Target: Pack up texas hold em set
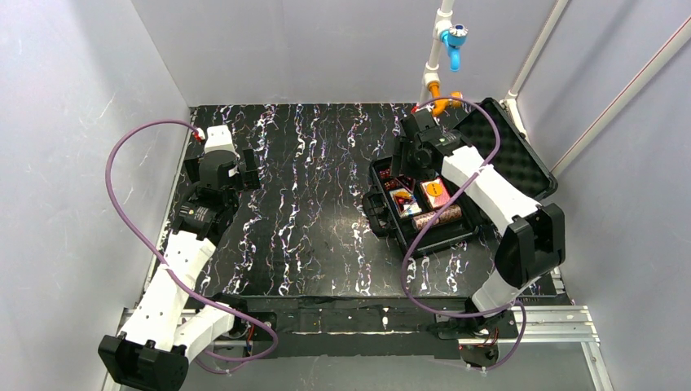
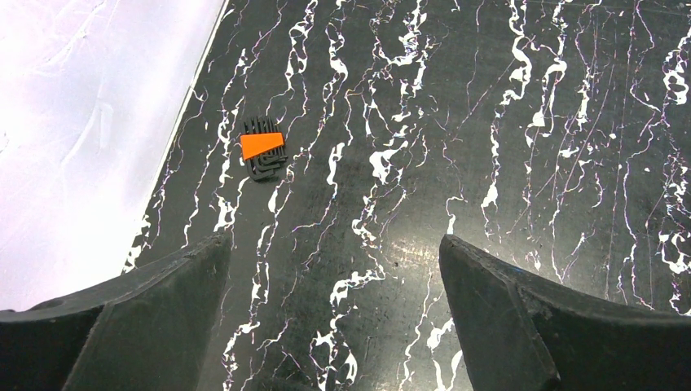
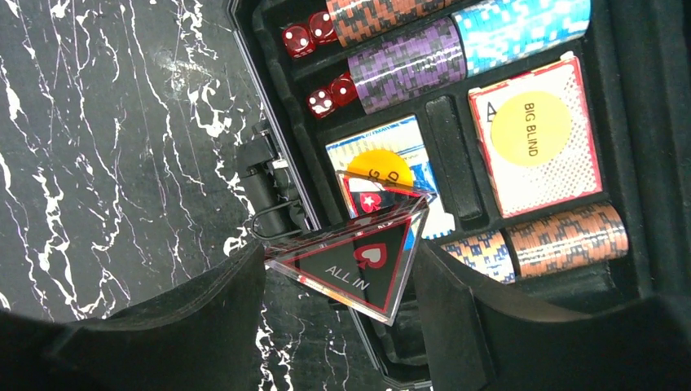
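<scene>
The black hard case (image 1: pixel 475 230) lies open at the right, its foam-lined lid (image 1: pixel 515 155) tipped back. Inside it in the right wrist view are chip rolls (image 3: pixel 407 61), red dice (image 3: pixel 308 37), a blue card deck (image 3: pixel 432 220) with an orange disc (image 3: pixel 376 167) and a red deck (image 3: pixel 570 175) with a yellow "BIG BLIND" disc (image 3: pixel 530 128). My right gripper (image 3: pixel 338 273) is shut on a clear triangular "ALL IN" marker (image 3: pixel 358 265), held over the case's left edge. My left gripper (image 2: pixel 334 252) is open and empty above the table at the left (image 1: pixel 244 171).
A small black object with an orange label (image 2: pixel 263 149) lies on the marble-patterned table (image 1: pixel 301 204) near the left wall. White pipes with blue and orange fittings (image 1: pixel 444 57) stand behind the case. The case's latch (image 3: pixel 262 175) juts out to the left.
</scene>
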You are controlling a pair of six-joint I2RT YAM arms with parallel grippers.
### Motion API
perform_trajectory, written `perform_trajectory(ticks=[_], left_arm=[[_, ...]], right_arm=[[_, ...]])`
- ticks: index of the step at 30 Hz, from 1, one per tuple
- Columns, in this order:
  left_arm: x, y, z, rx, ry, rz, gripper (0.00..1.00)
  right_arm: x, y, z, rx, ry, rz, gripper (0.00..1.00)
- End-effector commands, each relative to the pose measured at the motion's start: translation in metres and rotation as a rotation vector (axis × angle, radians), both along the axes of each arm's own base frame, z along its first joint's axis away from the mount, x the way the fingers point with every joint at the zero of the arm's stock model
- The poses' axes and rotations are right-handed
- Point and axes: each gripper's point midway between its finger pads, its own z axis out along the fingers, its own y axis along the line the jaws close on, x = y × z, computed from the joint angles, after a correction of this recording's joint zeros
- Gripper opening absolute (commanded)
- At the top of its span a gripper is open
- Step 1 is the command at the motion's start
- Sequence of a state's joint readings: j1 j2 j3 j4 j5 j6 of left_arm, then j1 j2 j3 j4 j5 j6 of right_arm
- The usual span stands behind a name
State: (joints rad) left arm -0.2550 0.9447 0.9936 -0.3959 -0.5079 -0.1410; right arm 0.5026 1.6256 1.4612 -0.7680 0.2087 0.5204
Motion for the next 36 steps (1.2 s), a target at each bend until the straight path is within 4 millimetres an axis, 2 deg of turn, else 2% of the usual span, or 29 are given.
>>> perform_trajectory(ticks=[1,8,12,29,36], left_arm=[[-0.001,0.002,-0.003,0.007,0.006,0.004,0.99],[0.0,0.001,-0.002,0.002,0.004,-0.001,0.99],[-0.001,0.001,-0.002,0.0,0.001,-0.001,0.99],[-0.002,0.0,-0.003,-0.01,-0.004,0.001,0.99],[0.0,0.0,-0.007,-0.004,0.008,-0.002,0.99]], right_arm=[[-0.006,-0.015,0.037,-0.02,-0.1,-0.047,0.53],[-0.027,-0.035,0.038,-0.061,-0.104,-0.061,0.53],[-0.032,-0.046,0.033,-0.095,-0.111,-0.085,0.54],[-0.003,-0.078,0.022,-0.168,-0.131,-0.212,0.56],[0.011,-0.081,0.021,-0.158,-0.127,-0.206,0.56]])
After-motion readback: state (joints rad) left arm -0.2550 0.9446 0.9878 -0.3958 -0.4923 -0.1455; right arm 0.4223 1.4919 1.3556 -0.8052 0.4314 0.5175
